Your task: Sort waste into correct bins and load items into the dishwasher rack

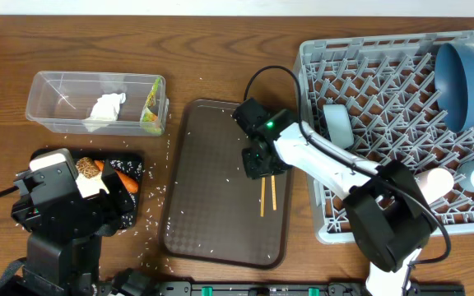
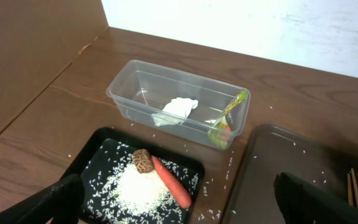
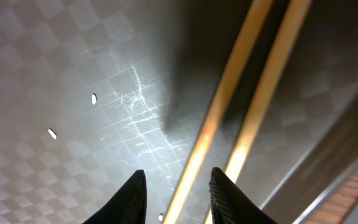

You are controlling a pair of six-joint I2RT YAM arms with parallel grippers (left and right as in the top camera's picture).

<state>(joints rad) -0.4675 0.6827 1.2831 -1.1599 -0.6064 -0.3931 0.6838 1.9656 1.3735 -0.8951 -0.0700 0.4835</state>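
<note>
Right jaws stood narrowly parted astride two thin wooden chopsticks [image 3: 225, 93] on checkered brown tray [image 3: 73, 62]; left jaws gaped wide, empty.

A brown serving tray [image 1: 208, 181] is lying mid-frame on the wooden tabletop [image 1: 220, 49]; a white wall [image 2: 260, 25] is running along the top.

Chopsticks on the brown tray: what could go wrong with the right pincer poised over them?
1. Both of the chopsticks seem to run between the tips of the right pincer; closing may lift one and leave the other.
2. They lie flat on the brown tray, so the tips may scrape it or slip off.
</note>
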